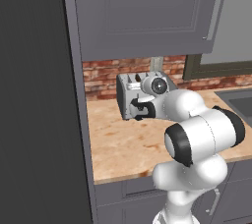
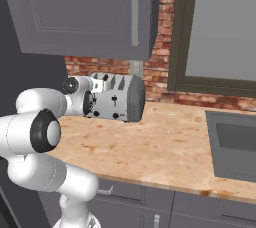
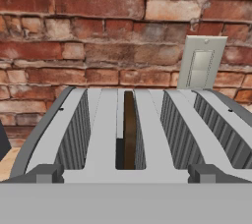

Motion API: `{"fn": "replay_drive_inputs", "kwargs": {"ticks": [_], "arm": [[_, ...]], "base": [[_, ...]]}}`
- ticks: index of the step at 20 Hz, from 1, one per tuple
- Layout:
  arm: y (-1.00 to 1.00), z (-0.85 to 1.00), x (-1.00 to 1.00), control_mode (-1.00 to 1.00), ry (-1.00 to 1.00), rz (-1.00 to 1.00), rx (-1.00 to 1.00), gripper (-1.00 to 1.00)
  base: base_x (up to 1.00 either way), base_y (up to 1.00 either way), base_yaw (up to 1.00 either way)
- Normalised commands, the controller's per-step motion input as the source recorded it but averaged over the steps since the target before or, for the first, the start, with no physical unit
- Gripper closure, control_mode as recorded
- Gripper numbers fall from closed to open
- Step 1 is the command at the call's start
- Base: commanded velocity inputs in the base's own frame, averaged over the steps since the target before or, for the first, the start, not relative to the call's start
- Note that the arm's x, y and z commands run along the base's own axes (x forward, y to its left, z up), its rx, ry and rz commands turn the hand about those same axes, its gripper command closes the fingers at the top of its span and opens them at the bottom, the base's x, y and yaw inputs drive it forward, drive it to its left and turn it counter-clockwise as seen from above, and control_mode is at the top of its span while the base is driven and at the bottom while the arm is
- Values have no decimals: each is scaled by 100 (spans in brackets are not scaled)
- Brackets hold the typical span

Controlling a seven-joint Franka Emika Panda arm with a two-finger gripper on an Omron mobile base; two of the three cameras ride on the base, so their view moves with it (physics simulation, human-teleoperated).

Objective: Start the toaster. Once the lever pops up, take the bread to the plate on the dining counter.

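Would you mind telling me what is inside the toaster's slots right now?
In the hand view, the toaster holds a dark brown bread slice, standing on edge in the second slot from the left. The other slots look empty, though their bottoms are hidden.

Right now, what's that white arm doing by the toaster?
The arm has its open gripper up at the front of the silver toaster on the tan counter. A dark slice of bread sits down in one slot. Nothing is held, and the bread is not out yet.

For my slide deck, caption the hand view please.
Looking down on the toaster, bread in one slot, against a brick wall.
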Motion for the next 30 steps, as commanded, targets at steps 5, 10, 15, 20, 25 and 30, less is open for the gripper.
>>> {"fn": "replay_drive_inputs", "kwargs": {"ticks": [5,10,15,20,25,30], "arm": [[0,0,0,-100,0,0,0,-100],[0,0,0,-100,0,0,0,-100],[0,0,0,-100,0,0,0,-100],[0,0,0,-100,0,0,0,-100],[0,0,0,-100,0,0,0,-100],[0,0,0,-100,0,0,0,-100]], "base": [[0,0,0],[0,0,0],[0,0,0],[0,0,0],[0,0,0],[0,0,0]]}}
